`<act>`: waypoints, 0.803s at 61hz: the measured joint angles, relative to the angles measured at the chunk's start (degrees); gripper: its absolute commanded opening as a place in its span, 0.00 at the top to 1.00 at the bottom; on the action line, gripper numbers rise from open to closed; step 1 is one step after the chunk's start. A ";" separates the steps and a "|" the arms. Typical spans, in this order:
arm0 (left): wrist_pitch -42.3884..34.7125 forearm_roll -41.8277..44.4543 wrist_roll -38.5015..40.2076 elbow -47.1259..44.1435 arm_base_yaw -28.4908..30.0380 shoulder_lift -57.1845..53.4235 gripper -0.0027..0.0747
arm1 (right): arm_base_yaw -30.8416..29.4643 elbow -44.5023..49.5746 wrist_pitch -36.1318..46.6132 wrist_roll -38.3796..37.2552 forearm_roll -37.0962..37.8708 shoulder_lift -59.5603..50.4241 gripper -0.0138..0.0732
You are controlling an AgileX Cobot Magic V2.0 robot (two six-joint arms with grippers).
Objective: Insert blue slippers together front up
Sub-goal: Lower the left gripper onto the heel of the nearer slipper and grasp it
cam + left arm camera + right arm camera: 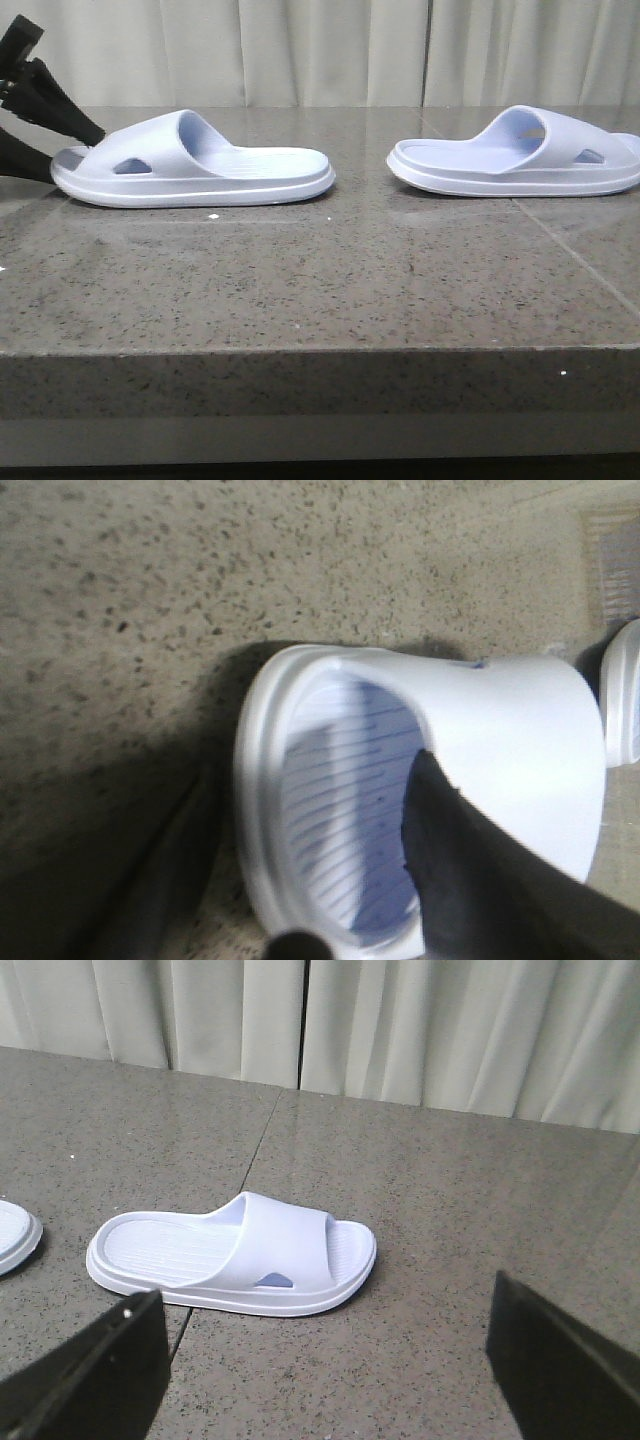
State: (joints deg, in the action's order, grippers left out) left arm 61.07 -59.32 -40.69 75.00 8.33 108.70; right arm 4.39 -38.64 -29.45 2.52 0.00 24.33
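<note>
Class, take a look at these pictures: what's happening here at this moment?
Two blue slippers lie apart, heel to heel, on a stone table. The left gripper is at the toe end of the left slipper, one finger over the front edge of its strap. The right gripper is open, away from the right slipper.

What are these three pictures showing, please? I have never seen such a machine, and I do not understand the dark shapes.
It is a robot with two arms, each ending in a pincer. The front view looks forward over a stone table, where two pale blue slippers lie apart, heels toward each other. The other two pictures come from cameras on the wrists. The dark shapes are pincer fingers. The left pincer is at the left slipper: one finger is over the front edge of its strap, the other stays outside. Whether it grips yet, I cannot tell. The right pincer is open, holds nothing, and looks at the right slipper.
</note>
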 measured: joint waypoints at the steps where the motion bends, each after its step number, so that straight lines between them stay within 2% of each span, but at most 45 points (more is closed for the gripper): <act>1: 0.00 -0.14 0.00 0.00 -0.16 0.08 0.51 | 0.00 0.00 0.00 0.00 0.00 0.00 0.08; 23: 0.28 -0.27 0.00 0.00 -1.24 0.36 0.53 | 0.00 0.00 0.00 0.00 0.00 0.00 0.08; 37: 3.31 -1.21 0.00 0.00 -3.30 0.80 0.54 | 0.00 0.00 0.00 0.00 0.00 0.00 0.08; 43: 4.12 -1.18 0.00 -0.11 -3.77 0.85 0.64 | 0.00 0.00 0.00 0.00 0.00 0.00 0.08; 49: 4.99 -1.05 -0.11 -0.11 -3.85 0.94 0.82 | 0.00 0.00 0.00 0.00 0.00 0.00 0.08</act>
State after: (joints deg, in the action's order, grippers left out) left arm 66.06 -60.36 -40.81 74.89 4.49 109.64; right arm 4.39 -38.64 -29.45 2.52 0.00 24.33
